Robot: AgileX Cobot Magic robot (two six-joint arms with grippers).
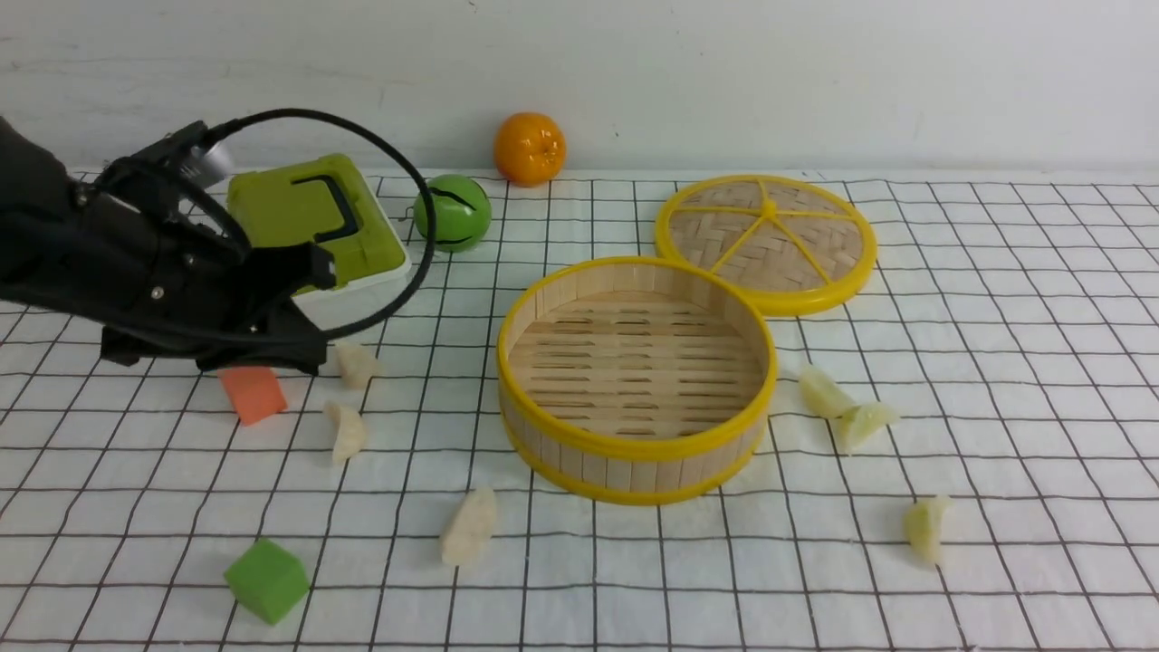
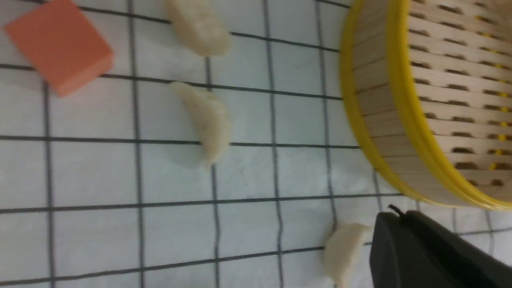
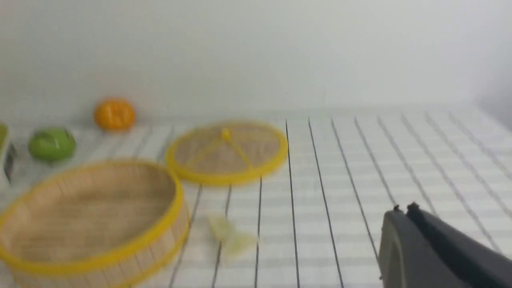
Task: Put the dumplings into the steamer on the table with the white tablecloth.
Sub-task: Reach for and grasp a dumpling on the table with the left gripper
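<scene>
Front view: round bamboo steamer with yellow rims (image 1: 634, 448) stands empty on white gridded surface (image 1: 996, 407); six crescent toy dumplings (image 1: 347, 431) lie around it; left fingers (image 2: 416, 248), right fingers (image 3: 420, 248) closed, empty; likely step: first approach; next: open, descend, grasp.

Two blurred dumplings (image 3: 232, 238) are seen beside the steamer (image 3: 100, 262), well apart from the closed gripper (image 3: 403, 209).

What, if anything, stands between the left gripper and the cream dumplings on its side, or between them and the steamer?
Nothing visible does. The left gripper hangs over the three cream dumplings, nothing between; the orange cube lies farther left, off the path. Only bare tablecloth separates them from the open steamer.
</scene>
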